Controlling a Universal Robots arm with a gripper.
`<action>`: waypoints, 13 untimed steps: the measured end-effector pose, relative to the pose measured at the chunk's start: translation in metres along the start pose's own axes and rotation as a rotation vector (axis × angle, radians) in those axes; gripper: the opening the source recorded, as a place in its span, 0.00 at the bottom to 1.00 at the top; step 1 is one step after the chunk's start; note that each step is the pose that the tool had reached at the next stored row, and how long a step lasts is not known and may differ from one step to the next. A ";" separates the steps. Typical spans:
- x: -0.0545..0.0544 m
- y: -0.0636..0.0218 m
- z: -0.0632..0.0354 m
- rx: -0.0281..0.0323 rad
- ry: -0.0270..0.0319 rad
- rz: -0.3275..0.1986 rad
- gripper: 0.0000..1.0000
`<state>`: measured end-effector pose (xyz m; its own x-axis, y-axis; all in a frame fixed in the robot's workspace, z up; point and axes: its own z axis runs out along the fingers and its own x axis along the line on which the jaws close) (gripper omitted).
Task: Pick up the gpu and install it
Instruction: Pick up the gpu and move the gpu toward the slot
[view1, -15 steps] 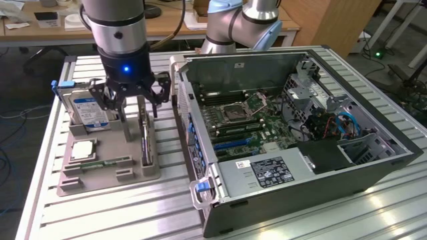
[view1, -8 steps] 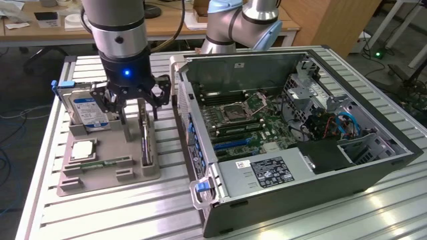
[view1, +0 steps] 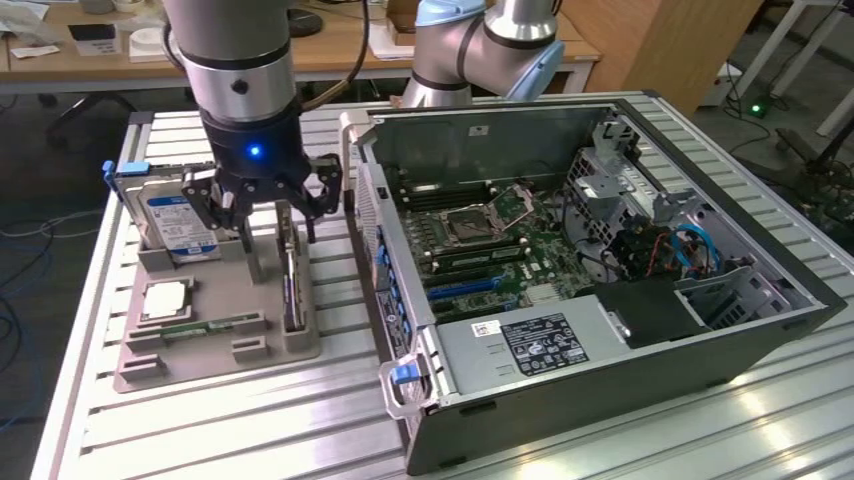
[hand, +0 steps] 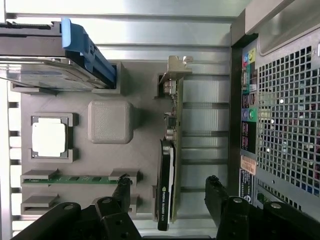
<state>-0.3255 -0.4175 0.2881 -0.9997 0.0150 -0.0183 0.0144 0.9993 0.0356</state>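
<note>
Gripper (view1: 263, 215) (hand: 167, 192) is hanging over the gpu (view1: 291, 280) (hand: 171, 145) w/ jaws standing wide. Its black fingers are straddling the card w/ a gap each side, gripping nothing. The gpu is standing on its long edge in a slot along the tray (view1: 200, 355) (hand: 145, 150) edge nearest the PC case (view1: 601, 350) (hand: 280, 125). It is thin & flat, a dark shroud on green board, w/ its silver bracket at the HDD end. The tray is blocky matte grey plastic, sitting on the ribbed alu table (view1: 267, 430). At the tray's near end a green RAM stick (view1: 214, 325) (hand: 70, 178) is lying in a groove. Behind it a square silver CPU (view1: 163, 300) (hand: 49, 137) is sitting in a pocket. At the far corner the HDD (view1: 180, 225) (hand: 45, 75), blue-white label, is leaning in its slot. The case is lying open-side up, holding a green mobo (view1: 494, 250) & grey PSU (view1: 527, 345).
</note>
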 end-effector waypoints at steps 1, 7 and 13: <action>0.000 -0.0002 0.0013 0.0000 0.0000 0.000 0.71; 0.000 -0.0005 0.0071 0.0000 0.0000 0.000 0.71; 0.000 -0.0007 0.0119 0.0000 0.0001 0.000 0.71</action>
<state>-0.3255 -0.4178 0.2761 -0.9997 0.0150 -0.0183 0.0143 0.9993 0.0356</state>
